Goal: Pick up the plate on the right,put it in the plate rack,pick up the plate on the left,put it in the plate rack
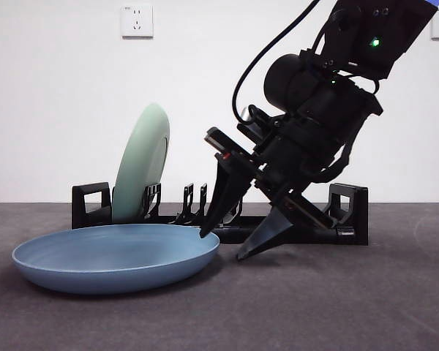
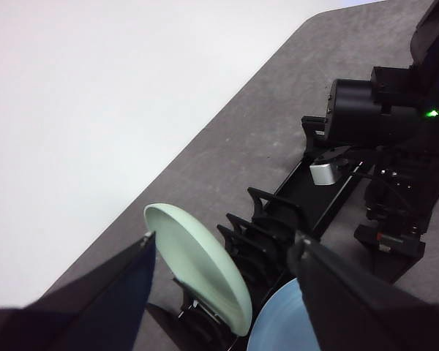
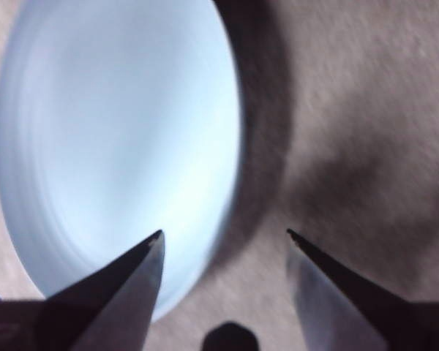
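A blue plate lies flat on the grey table in front of the plate rack, toward its left end. A pale green plate stands upright in the rack's left slots. My right gripper reaches down steeply at the blue plate's right rim, open, one fingertip over the rim and the other outside it on the table. Its wrist view shows the blue plate between and beyond the jaws of the right gripper. My left gripper hovers open, apart from and above the green plate and rack.
A white wall with a socket stands close behind the rack. The right arm's dark body leans over the rack's right half. Bare grey table surface stretches in front and to the right.
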Tool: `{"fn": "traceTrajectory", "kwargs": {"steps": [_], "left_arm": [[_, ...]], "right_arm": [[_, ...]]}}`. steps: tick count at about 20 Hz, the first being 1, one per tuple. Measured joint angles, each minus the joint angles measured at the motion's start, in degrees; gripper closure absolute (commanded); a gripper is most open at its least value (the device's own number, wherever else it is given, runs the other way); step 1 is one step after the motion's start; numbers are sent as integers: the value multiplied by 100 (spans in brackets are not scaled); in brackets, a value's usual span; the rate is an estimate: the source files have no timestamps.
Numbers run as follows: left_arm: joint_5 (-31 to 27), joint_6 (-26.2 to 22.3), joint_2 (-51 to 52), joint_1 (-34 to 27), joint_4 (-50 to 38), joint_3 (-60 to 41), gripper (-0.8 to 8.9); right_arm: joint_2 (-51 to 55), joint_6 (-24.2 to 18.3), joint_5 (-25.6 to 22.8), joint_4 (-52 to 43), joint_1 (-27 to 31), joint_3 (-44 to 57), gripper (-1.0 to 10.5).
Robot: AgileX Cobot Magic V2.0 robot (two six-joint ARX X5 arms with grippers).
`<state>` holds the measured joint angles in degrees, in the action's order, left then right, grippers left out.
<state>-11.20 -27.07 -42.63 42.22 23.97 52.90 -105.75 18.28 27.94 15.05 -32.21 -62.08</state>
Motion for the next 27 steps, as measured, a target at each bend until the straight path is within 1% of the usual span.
{"fn": "traceTrajectory", "kwargs": {"steps": [4, 6, 9, 11, 13, 16, 17, 19, 22, 27], "left_arm": [[-68, -11, 0, 39, 0, 0, 498], [-68, -15, 0, 39, 0, 0, 498], [-68, -15, -44, 39, 0, 0, 498], [-68, -17, -81, 39, 7, 0, 498], [-70, -17, -127, 39, 70, 0, 498], [-44, -17, -273, 39, 273, 0, 498], [26, -17, -328, 44, 339, 0, 498], [345, -15, -485, 111, 474, 0, 498], [850, -15, -813, 389, 656, 0, 499], [935, -13, -1615, 1137, 1106, 0, 499]], "right_arm": [[-155, 129, 0, -42, -7, -7, 737], [-175, 177, -61, -114, -9, -7, 798], [-260, 234, -70, -144, -15, -31, 804], [-282, 258, -90, -151, -37, -52, 960], [-299, 269, -205, -149, -103, -52, 963], [-273, 299, -221, -22, -118, -68, 963], [-223, 299, -227, 116, -118, -68, 963], [-48, 293, -306, 476, -118, -63, 963], [466, 264, -317, 911, -55, -55, 963], [1467, 94, -310, 1563, 273, -55, 963]]}}
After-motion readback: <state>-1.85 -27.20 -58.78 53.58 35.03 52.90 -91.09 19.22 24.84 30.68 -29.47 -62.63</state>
